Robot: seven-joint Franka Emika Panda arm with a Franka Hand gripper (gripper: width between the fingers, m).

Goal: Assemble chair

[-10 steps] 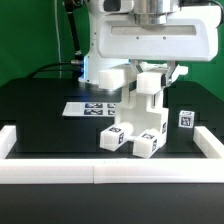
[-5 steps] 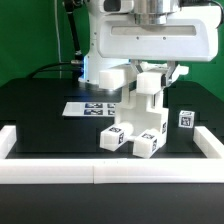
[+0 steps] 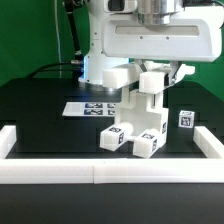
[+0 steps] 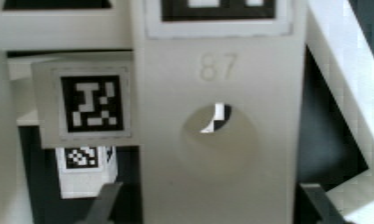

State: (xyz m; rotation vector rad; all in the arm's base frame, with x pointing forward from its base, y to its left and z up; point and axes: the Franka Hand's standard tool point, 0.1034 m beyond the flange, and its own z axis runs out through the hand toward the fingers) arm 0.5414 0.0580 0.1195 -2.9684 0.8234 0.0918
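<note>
On the table (image 3: pixel 40 125), the chair (image 3: pixel 143 115) stands mid-scene, toward the near edge. The marker board (image 3: pixel 85 108) lies flat behind it, toward the exterior view's left. A loose tagged block (image 3: pixel 186 118) stands apart at the exterior view's right of the chair, near the right border rail (image 3: pixel 212 143). The near border rail (image 3: pixel 100 175) runs along the near edge, and the left border rail (image 3: pixel 8 140) along the left.

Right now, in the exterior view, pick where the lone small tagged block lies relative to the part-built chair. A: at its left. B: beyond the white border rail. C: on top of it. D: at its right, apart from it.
D: the small tagged block lies at the exterior view's right of the part-built chair, with a plain gap between them.
</note>
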